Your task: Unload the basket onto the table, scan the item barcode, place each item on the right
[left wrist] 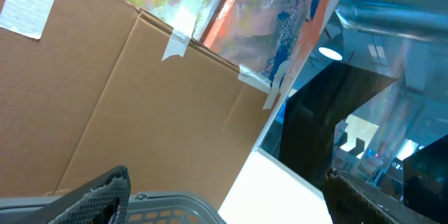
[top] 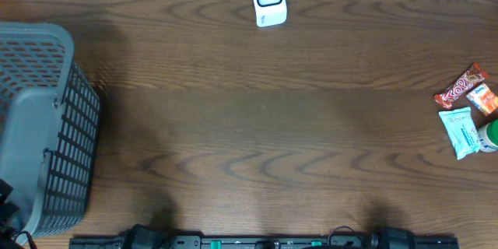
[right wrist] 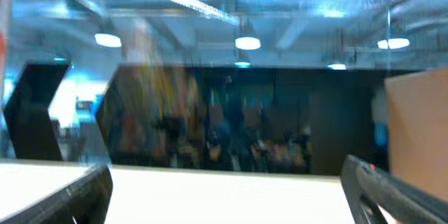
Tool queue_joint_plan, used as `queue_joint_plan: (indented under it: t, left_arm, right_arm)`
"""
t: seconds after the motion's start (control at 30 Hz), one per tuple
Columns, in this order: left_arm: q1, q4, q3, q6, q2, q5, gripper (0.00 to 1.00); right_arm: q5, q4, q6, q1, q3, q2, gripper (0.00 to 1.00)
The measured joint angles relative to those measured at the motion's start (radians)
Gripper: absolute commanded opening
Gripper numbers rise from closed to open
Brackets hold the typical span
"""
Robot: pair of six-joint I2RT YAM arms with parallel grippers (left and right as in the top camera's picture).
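At the far left of my overhead view sits the grey basket (top: 47,124), its slatted wall facing the middle of the wooden table (top: 249,140). My left gripper (left wrist: 225,178) is tipped up off the table. Its camera looks over the basket rim at a brown cardboard panel (left wrist: 126,105), and the two fingers (left wrist: 105,192) sit in the bottom corners, spread wide with nothing between them. Moving right, the white scanner (top: 269,0) stands at the far edge near the centre. Its long axis runs almost front to back with a slight lean, and its dark-framed window faces up. My right gripper (right wrist: 227,175) looks out level at a blurred room with ceiling lights, its fingers likewise far apart and empty. The items to scan lie in a cluster at the right edge, well apart from the scanner. The red wrapper (top: 461,85) lies on a diagonal, one end towards the far right corner and the other towards me and to the left. An orange packet (top: 484,99) sits just beside it. Nearer me, the pale blue sachet (top: 459,131) runs roughly front to back, its near end leaning right. A green-and-white item (top: 490,135) beside it is cut off by the frame. I cannot make out any barcode at this size.
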Motion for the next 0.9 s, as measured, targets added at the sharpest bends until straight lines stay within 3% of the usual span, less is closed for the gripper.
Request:
queue_joint_plan:
  t: [0.17, 0.47, 0.77, 0.9]
  left_arm:
    - [0.000, 0.000, 0.000, 0.000, 0.000, 0.000, 0.88]
    - [0.000, 0.000, 0.000, 0.000, 0.000, 0.000, 0.88]
    - [0.000, -0.001, 0.000, 0.000, 0.000, 0.000, 0.88]
    - [0.000, -0.001, 0.000, 0.000, 0.000, 0.000, 0.88]
  right_arm:
    - [-0.004, 0.236, 0.082, 0.000, -0.368, -0.125, 0.99]
    - [-0.003, 0.677, 0.187, 0.000, -0.946, -0.162, 0.99]
    - [0.037, 0.946, 0.203, 0.000, -1.391, -0.395, 0.99]
    - [0.074, 0.957, 0.204, 0.000, -1.506, -0.398, 0.99]
